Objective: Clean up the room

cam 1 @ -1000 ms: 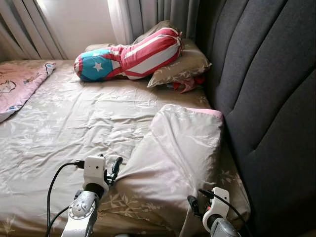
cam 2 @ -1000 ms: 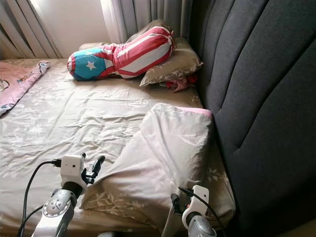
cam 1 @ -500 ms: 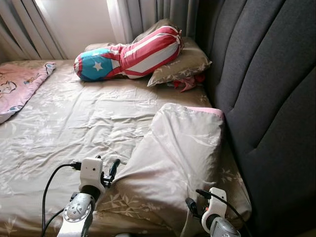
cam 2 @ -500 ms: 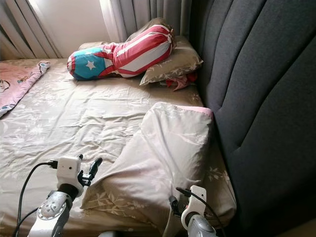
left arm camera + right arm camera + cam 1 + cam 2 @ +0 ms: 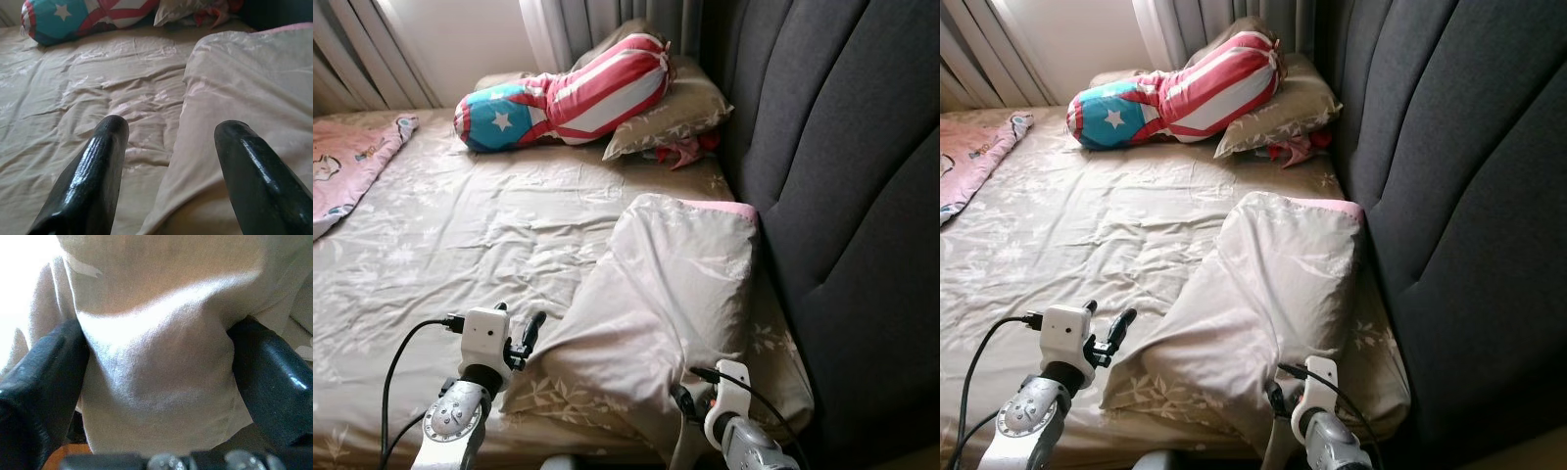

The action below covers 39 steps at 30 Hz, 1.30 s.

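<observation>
A beige pillow (image 5: 671, 284) with a pink edge lies askew on the bed, its far end against the dark headboard (image 5: 842, 196). My right gripper (image 5: 683, 399) is at the pillow's near edge. In the right wrist view the pillow's cloth (image 5: 156, 357) is bunched between both black fingers (image 5: 44, 377), but the right gripper (image 5: 156, 347) is open around it. My left gripper (image 5: 530, 328) hovers open over the sheet just beside the pillow's near left corner. Its fingers (image 5: 98, 161) stand apart, holding nothing.
A stars-and-stripes bolster (image 5: 563, 93) rests on a second beige pillow (image 5: 671, 108) at the bed's far end, with a red cloth (image 5: 685, 152) tucked beside it. A pink blanket (image 5: 347, 166) lies far left. Curtains (image 5: 362, 49) hang behind. The rumpled sheet (image 5: 460, 235) spreads to the left.
The whole view has shifted slightly as the camera moved. Both grippers keep about the same places against the pillow, the left one a touch lower and further left.
</observation>
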Available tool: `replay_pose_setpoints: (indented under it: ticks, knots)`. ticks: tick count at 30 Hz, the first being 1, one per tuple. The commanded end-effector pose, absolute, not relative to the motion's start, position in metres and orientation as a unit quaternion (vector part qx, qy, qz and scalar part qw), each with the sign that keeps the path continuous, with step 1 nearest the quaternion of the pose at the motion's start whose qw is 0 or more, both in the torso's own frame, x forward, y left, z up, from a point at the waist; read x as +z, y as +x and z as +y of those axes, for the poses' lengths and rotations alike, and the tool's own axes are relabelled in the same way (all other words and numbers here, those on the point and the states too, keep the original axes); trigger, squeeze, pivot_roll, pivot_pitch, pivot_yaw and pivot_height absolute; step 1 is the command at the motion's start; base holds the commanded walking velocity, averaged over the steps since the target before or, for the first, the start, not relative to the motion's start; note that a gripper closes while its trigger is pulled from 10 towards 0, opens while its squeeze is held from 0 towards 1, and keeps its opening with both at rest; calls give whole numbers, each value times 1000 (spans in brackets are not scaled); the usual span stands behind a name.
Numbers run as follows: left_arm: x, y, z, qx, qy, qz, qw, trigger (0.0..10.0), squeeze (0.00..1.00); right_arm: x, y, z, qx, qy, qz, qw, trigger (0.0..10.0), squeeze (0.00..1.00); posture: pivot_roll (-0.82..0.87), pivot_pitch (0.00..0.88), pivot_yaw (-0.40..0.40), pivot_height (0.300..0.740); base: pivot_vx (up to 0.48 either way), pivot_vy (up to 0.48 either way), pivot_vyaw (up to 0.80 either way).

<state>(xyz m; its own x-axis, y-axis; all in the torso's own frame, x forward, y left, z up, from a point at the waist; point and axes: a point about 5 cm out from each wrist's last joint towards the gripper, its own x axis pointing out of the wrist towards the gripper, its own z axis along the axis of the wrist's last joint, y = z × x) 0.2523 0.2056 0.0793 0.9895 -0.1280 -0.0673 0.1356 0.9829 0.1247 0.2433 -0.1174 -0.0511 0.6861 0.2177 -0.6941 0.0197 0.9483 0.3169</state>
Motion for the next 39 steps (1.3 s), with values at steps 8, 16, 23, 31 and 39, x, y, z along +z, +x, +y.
replay_pose_setpoints:
  ticks: [8,16,23,31,39]
  knots:
    - [84,240,210,-62,65,41,995,10000,0,-56,235,-102,82,139,412,897,0,0,166,184,39,669,0,0,0]
    - [81,234,210,-60,65,60,994,10000,0,-57,232,-98,86,152,411,895,0,0,159,183,40,669,0,0,0]
    - [74,233,210,-62,70,72,993,10000,0,-56,232,-96,91,150,407,896,0,0,150,169,39,669,0,0,0]
    - [70,233,210,-59,70,78,993,10000,0,-58,230,-95,94,148,406,897,0,0,146,153,32,669,0,0,0]
    - [66,234,208,-58,67,81,993,10000,0,-58,228,-92,96,149,405,897,0,0,132,134,26,669,0,0,0]
